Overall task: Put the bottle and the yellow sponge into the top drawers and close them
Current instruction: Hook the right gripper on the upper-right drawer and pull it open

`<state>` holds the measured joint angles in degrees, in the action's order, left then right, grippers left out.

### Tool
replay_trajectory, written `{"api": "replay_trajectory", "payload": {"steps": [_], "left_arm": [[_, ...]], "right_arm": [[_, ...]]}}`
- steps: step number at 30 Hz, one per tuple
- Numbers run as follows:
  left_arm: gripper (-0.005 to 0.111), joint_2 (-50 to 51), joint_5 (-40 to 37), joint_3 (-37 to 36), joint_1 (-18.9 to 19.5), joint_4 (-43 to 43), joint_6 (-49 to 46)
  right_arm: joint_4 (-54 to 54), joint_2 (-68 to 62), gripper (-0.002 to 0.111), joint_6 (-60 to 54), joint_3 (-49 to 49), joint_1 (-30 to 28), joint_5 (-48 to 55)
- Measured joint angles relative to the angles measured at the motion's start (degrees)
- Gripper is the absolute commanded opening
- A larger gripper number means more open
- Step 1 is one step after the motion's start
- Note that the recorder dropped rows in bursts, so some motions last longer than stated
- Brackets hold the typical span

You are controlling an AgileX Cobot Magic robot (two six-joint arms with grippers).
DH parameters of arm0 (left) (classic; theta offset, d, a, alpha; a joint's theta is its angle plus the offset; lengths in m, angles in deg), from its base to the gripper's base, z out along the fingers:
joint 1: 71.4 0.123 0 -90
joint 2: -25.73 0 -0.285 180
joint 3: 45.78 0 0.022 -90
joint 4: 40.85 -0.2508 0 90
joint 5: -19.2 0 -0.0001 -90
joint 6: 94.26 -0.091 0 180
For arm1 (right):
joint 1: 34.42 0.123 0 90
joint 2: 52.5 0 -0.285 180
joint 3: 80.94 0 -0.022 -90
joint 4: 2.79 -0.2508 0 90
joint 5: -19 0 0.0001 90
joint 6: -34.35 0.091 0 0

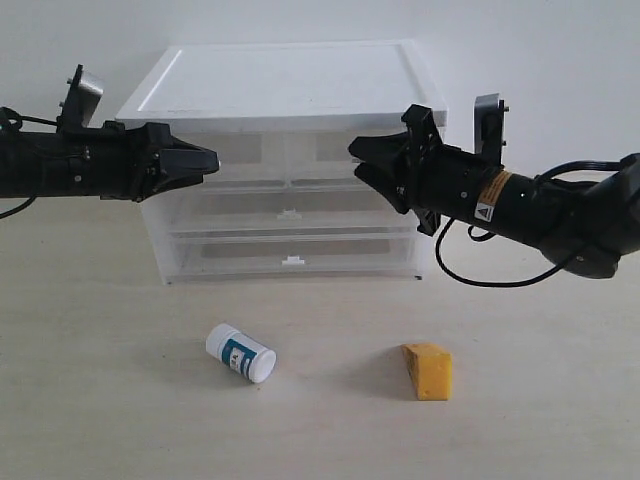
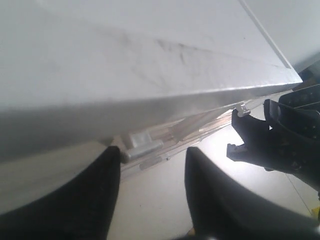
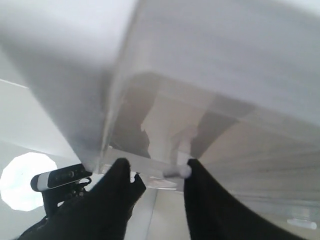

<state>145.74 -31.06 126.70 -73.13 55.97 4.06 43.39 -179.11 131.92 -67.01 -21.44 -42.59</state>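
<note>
The bottle [image 1: 240,353] lies on its side on the table in front of the drawer unit [image 1: 285,85]. To its right lies the yellow sponge [image 1: 428,371]. Both top drawers, left [image 1: 250,157] and right [image 1: 325,150], look pushed in. My left gripper [image 1: 207,160] is open at the left drawer's front; its small white tab handle [image 2: 143,145] sits just off one fingertip [image 2: 111,156]. My right gripper [image 1: 360,160] is open at the right drawer's front, with that drawer's handle [image 3: 180,172] against one fingertip [image 3: 193,168]. Neither gripper holds anything.
Two full-width drawers [image 1: 290,235] sit below the top pair, each with a small white tab. The unit stands against a white wall. My right gripper's fingers [image 2: 260,142] show in the left wrist view, well apart from the left one.
</note>
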Motion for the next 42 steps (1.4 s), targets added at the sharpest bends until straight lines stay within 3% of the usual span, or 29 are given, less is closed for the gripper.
{"api": "replay_trajectory", "payload": {"steps": [5,26,42], "left_arm": [[0.041,0.00,0.00,0.00,0.00,0.00,0.00],[0.041,0.00,0.00,0.00,0.00,0.00,0.00],[0.041,0.00,0.00,0.00,0.00,0.00,0.00]], "right_arm": [[0.15,-0.02,0.000,-2.06,0.00,0.00,1.50],[4.14,0.14,0.000,1.87,0.40,-0.36,0.40],[4.58,9.47,0.000,-1.80,15.10,-0.36,-2.62]]}}
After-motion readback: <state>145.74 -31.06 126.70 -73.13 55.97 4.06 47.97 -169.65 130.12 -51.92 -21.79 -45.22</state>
